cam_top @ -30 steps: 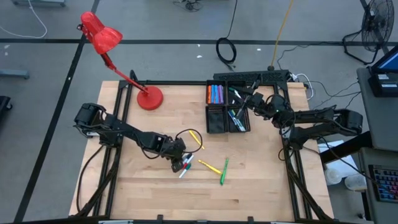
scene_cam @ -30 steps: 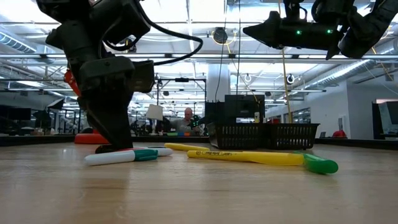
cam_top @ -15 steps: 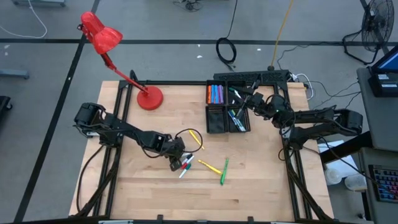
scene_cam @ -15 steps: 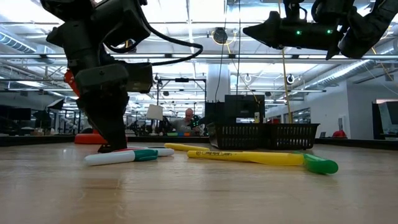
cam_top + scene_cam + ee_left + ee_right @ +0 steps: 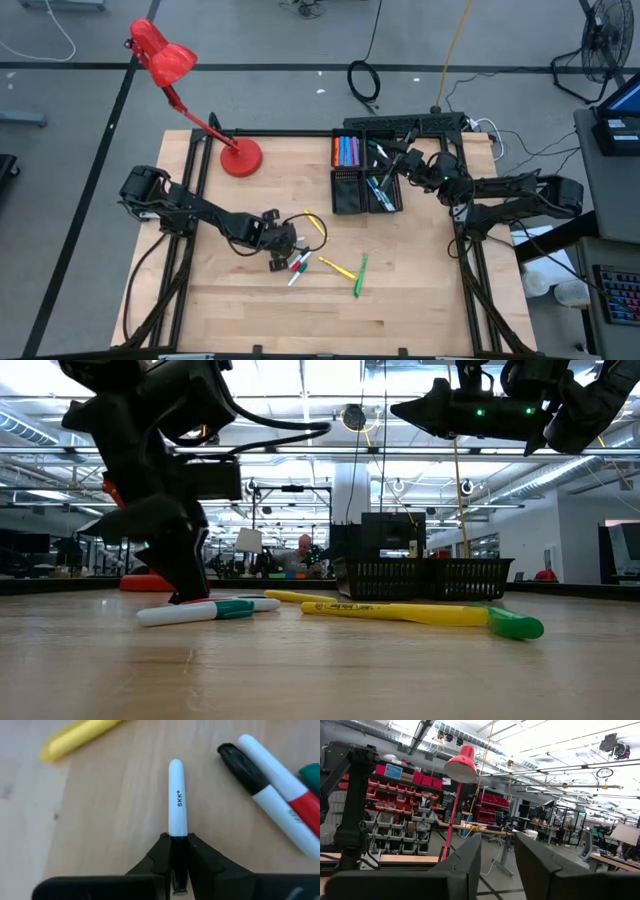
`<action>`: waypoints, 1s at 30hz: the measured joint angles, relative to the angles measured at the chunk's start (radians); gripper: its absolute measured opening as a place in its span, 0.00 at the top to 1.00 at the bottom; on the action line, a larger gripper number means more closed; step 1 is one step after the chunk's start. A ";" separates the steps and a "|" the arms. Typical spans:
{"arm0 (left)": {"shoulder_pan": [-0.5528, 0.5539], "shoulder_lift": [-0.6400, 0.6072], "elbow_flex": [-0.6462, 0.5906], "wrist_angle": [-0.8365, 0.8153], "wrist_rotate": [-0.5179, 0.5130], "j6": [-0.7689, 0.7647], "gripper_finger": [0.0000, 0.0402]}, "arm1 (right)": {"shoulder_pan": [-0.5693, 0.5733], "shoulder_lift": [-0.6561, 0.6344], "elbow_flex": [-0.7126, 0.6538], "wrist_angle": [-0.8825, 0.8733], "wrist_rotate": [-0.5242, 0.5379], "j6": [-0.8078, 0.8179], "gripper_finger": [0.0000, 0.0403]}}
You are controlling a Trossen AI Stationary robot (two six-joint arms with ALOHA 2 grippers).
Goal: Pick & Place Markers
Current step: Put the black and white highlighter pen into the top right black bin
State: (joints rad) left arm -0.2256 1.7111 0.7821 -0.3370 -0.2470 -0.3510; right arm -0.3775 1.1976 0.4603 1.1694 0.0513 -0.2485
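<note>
A white marker near the tabletop's middle is clamped at its end by the left gripper, its long axis running straight out from the closed fingers; the tray lies toward the far edge.

Surface: pale wood, matt, fine grain, a few small dark specks near the left gripper. Gripper fingers: matt black plastic, smooth. Markers: smooth plastic, slight sheen; white barrel with black print, yellow one beside it duller. Tray by the lamp: black, slotted, looks like plastic. Lamp: glossy red shade and base.
</note>
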 joint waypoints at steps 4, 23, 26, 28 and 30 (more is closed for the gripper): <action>0.000 -0.029 -0.005 0.064 -0.087 0.090 0.90 | 0.000 0.000 0.000 0.000 0.000 0.000 0.74; 0.324 -0.262 -0.004 0.772 0.390 0.790 0.90 | 0.091 0.000 0.000 -0.163 0.000 -0.063 0.74; 0.422 -0.252 -0.004 0.880 0.552 0.786 0.90 | 0.136 0.000 0.000 -0.166 0.000 -0.080 0.74; 0.459 -0.245 -0.003 0.971 0.641 0.781 0.90 | 0.171 0.001 0.000 -0.165 0.001 -0.094 0.74; 0.482 -0.242 -0.001 1.006 0.705 0.761 0.90 | 0.206 0.006 0.000 -0.162 0.000 -0.119 0.73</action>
State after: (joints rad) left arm 0.2567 1.4689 0.7807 0.6685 0.4577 0.4102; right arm -0.1718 1.2034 0.4606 1.0074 0.0515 -0.3672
